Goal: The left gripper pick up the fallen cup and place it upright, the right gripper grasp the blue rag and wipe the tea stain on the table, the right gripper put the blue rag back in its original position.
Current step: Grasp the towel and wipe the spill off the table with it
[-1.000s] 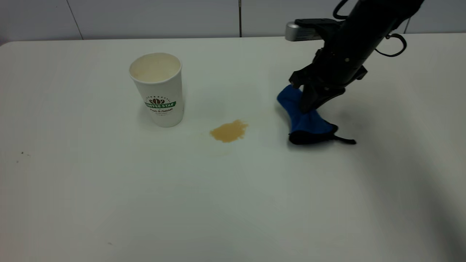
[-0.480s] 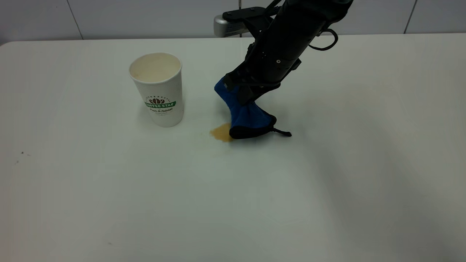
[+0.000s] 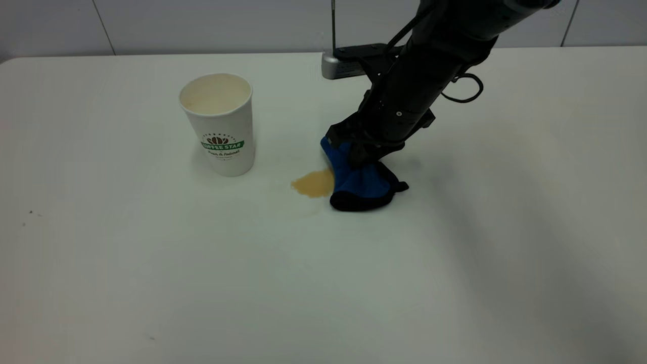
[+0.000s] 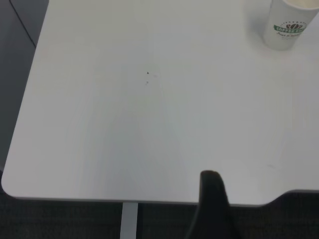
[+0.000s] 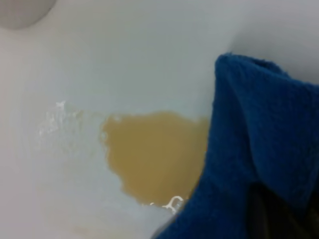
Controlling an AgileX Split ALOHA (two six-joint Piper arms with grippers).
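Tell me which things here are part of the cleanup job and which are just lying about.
Job: right gripper, blue rag, tea stain, cup, table.
Lying about: black specks, small mark.

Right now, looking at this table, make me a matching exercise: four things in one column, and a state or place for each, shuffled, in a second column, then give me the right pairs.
Things:
1. paper cup
2. blue rag
3. tea stain
4. right end effector

States or places:
A. tan blotch on the table, between two other things
B. standing upright, open end up
C. pinched from above, lower end on the table at the blotch's edge
D. angled down, shut on cloth

Pairs: 1-B, 2-C, 3-A, 4-D
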